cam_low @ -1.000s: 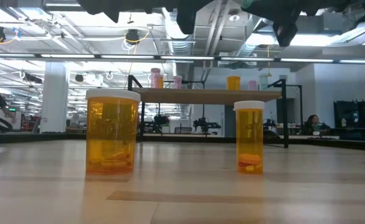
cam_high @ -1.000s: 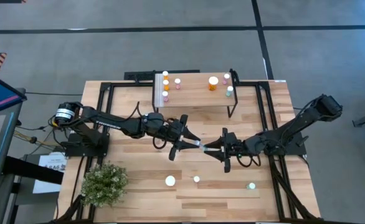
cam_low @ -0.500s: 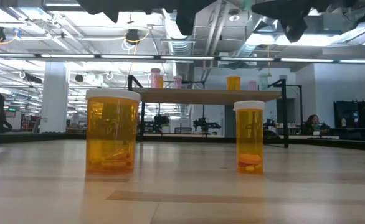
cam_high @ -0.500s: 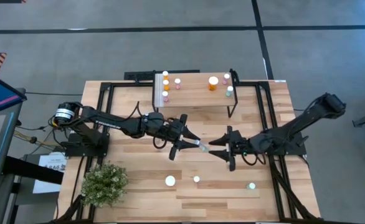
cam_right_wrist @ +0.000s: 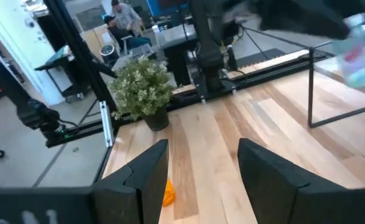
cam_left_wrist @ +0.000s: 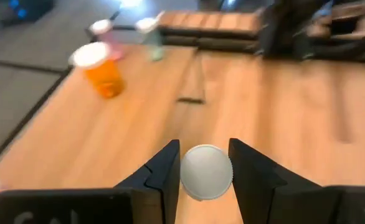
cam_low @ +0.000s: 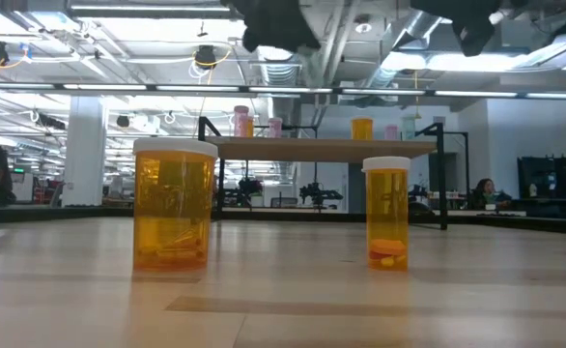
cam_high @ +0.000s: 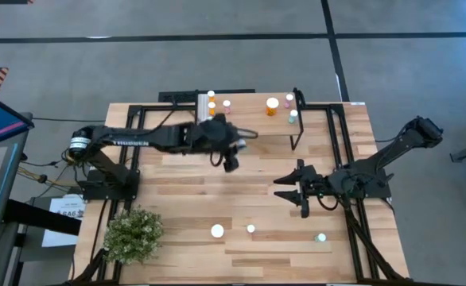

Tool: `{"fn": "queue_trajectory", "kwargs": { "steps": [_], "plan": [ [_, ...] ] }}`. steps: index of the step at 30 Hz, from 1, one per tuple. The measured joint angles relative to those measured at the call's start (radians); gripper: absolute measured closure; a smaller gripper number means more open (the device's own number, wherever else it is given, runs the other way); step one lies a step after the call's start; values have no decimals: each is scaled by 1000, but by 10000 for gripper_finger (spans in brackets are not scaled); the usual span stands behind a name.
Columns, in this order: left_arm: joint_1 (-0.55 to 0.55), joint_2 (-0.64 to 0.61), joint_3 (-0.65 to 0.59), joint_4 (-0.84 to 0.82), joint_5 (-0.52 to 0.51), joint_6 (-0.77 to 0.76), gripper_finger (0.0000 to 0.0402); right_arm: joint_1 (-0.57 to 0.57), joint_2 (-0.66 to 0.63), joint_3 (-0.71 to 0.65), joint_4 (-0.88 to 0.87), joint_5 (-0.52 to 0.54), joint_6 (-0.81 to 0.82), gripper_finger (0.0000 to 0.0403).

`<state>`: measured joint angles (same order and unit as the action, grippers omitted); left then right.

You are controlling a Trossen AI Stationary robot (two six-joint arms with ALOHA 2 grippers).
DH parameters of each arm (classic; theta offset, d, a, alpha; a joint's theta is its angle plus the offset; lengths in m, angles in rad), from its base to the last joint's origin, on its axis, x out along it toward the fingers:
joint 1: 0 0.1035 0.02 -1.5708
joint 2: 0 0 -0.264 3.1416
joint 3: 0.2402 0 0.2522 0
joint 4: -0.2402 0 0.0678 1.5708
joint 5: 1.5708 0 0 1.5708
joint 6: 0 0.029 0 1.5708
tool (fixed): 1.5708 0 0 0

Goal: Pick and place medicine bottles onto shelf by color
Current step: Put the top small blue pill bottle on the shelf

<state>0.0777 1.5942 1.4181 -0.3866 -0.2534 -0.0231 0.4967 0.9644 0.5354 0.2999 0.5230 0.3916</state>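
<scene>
My left gripper hangs over the front edge of the shelf, shut on a pale medicine bottle with a pink label. The bottle's round white cap shows between the fingers. Orange, pink and pale green bottles stand on the shelf. Near the table's front stand a large orange bottle, a small orange one and a green one. My right gripper is open at mid-table right, holding nothing. My left gripper pinches the pale bottle between its two fingers, on opposite sides just below the cap, which faces the wrist camera. The bottle's body sticks out past the fingertips, tilted, lifted clear above the shelf top.
A potted plant stands at the table's near left corner. The shelf's black legs drop to the table in front of my left gripper. Bare wood lies between the shelf and the front bottles.
The two grippers met at mid-table on the bottle. My right gripper opened, let go and drew back toward the right edge. My left gripper kept the bottle, rose, swung toward the far edge to the shelf and tipped down from pointing nearly level.
</scene>
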Motion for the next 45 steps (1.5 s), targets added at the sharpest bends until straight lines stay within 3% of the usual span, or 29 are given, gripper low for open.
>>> {"fn": "queue_trajectory", "kwargs": {
  "steps": [8, 13, 21, 26, 45],
  "plan": [
    [133, 108, 268, -340, 43, 49, 298, -1, 5, -1, -8, 2, 0, 189],
    [198, 176, 350, -405, 50, 80, 298, -1, 4, -1, -10, 2, 1, 190],
    [287, 208, 346, -446, 84, 82, 298, 1, 4, 0, -28, 2, 9, 188],
    [342, 208, 346, -448, 204, 67, 298, 1, 4, 0, -32, 1, 12, 189],
    [387, 208, 276, -402, 232, 60, 293, 1, 4, 0, -33, 1, 19, 190]
  ]
}}
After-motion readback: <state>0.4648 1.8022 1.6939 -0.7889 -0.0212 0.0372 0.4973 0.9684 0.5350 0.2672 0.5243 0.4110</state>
